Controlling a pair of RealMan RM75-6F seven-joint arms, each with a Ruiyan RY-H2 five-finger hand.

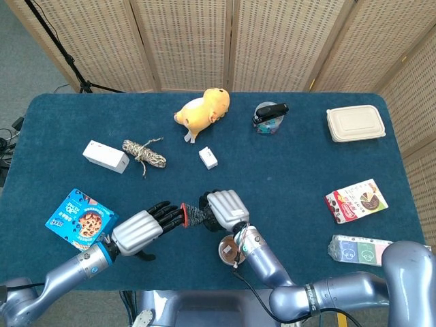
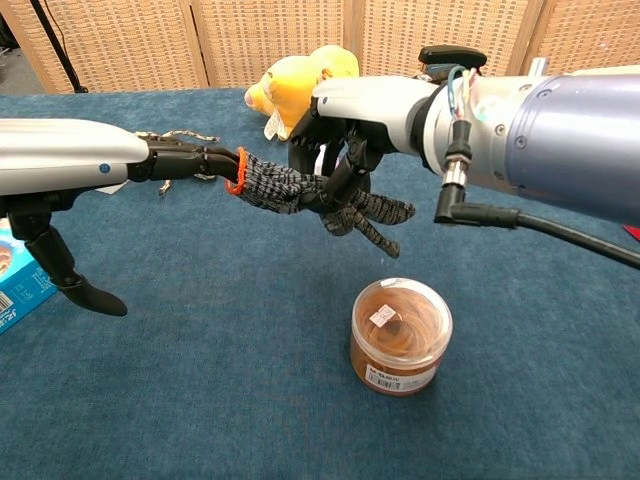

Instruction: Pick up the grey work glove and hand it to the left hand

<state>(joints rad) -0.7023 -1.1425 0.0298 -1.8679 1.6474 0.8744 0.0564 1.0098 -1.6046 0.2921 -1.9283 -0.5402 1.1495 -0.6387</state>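
Observation:
The grey knit work glove [image 2: 280, 188] with an orange cuff hangs in the air above the table, held by my right hand [image 2: 345, 150], whose fingers wrap its middle. In the head view the glove [image 1: 193, 214] shows between the two hands, right hand [image 1: 225, 208] on its right. My left hand [image 2: 185, 162] reaches in from the left with fingers stretched out flat, their tips touching the orange cuff; nothing is gripped in it. From the head view the left hand [image 1: 146, 226] is seen with its thumb pointing down, away from the glove.
A clear tub of rubber bands [image 2: 400, 335] stands just below the right hand. A blue cookie box [image 1: 78, 216] lies left of the left hand. Farther back sit a yellow plush toy [image 1: 203, 109], a rope bundle [image 1: 143, 152], two white boxes and a stapler on a tin.

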